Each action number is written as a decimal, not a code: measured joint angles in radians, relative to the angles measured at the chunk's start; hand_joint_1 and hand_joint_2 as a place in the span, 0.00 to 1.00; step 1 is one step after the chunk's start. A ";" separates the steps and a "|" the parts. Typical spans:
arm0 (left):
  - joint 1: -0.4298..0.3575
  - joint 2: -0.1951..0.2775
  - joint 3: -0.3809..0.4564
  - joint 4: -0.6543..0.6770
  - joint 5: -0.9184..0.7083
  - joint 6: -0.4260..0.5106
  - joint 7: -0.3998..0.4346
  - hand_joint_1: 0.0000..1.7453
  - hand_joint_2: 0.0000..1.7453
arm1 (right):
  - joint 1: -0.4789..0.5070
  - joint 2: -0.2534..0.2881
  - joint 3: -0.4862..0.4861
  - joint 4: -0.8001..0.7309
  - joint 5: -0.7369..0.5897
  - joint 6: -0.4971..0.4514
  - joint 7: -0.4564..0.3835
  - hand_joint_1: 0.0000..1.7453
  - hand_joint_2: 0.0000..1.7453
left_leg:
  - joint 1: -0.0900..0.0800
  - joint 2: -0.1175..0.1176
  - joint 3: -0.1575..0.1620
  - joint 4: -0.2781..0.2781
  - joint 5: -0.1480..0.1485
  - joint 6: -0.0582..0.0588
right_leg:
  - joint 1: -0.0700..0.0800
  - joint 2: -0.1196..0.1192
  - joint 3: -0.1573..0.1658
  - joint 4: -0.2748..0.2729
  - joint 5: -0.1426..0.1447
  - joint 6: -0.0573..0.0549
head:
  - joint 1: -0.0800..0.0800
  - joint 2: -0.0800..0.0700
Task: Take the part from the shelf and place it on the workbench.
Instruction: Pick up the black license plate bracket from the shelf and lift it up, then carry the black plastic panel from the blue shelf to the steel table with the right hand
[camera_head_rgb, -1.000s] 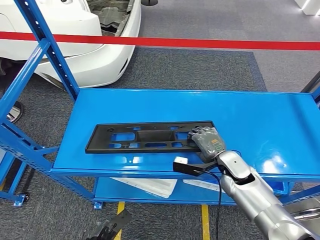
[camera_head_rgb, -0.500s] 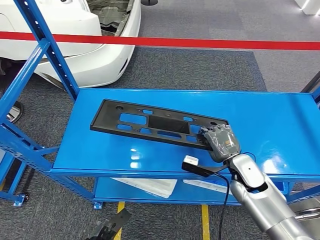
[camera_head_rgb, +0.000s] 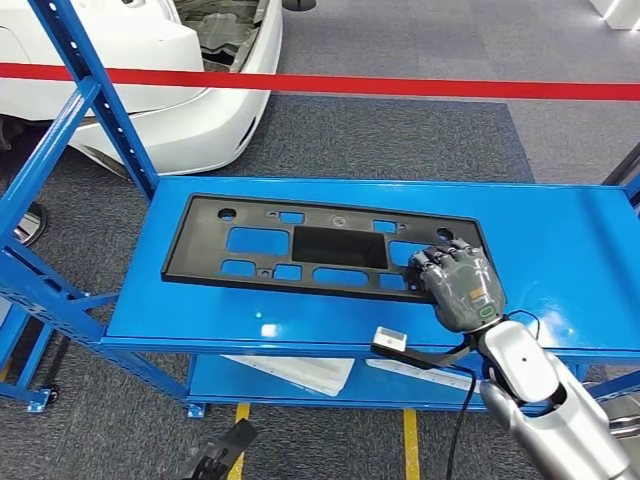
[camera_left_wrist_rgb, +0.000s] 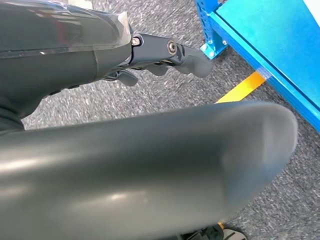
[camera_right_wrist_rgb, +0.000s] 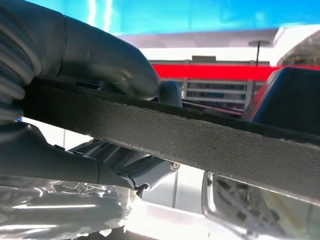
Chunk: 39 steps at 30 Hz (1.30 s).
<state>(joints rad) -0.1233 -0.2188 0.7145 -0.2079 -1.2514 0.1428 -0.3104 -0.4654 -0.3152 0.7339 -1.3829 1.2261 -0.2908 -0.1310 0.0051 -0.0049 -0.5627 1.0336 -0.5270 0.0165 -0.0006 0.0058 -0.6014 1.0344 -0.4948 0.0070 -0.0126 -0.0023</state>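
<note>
While the right hand (camera_head_rgb: 462, 287) clamps its fingers over the near right corner of the long flat black plastic part (camera_head_rgb: 317, 252) with cut-out windows, that part has swung up and tilted since a second ago, its far edge now raised off the glossy blue metal shelf (camera_head_rgb: 558, 240) (so the lift is under way). Left hand (camera_left_wrist_rgb: 170, 52): cannot tell, apparently hanging empty. No legible writing anywhere.

The part (camera_head_rgb: 324, 250) is matte black with a grainy texture. It lies over the bright blue shelf (camera_head_rgb: 558, 240). The right hand (camera_head_rgb: 460, 285) is dark grey, on a silver arm. A red tape (camera_head_rgb: 377, 85) crosses grey carpet. Beyond sits something white, perhaps a car body (camera_head_rgb: 189, 90).
</note>
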 joint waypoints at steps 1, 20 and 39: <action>0.002 0.000 0.002 0.000 0.008 -0.001 -0.007 0.00 0.00 | 0.020 -0.006 -0.001 -0.030 0.015 -0.015 0.015 1.00 1.00 | 0.000 0.000 0.000 0.000 0.000 0.000 | 0.000 0.000 0.000 0.000 0.000 0.000 | 0.000 0.000; 0.031 0.003 0.064 0.000 0.070 -0.019 -0.060 0.00 0.75 | 0.434 0.051 -0.046 -0.339 0.277 -0.307 0.155 1.00 1.00 | 0.000 0.000 -0.001 -0.001 0.000 0.000 | 0.000 -0.001 0.000 0.000 0.000 0.000 | 0.000 0.000; 0.034 0.006 0.072 0.000 0.066 -0.025 -0.063 0.00 1.00 | 0.463 0.083 -0.066 -0.353 0.266 -0.315 0.159 1.00 1.00 | 0.000 0.000 0.000 -0.001 0.000 0.000 | 0.000 -0.001 0.000 0.000 0.000 0.000 | 0.000 0.000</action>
<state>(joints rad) -0.0895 -0.2130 0.7863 -0.2079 -1.1853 0.1181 -0.3734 -0.0022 -0.2317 0.6682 -1.7364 1.4919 -0.6058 0.0277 0.0052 -0.0049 -0.5632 1.0330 -0.5273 0.0166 -0.0006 0.0052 -0.6015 1.0343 -0.4953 0.0072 -0.0126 -0.0023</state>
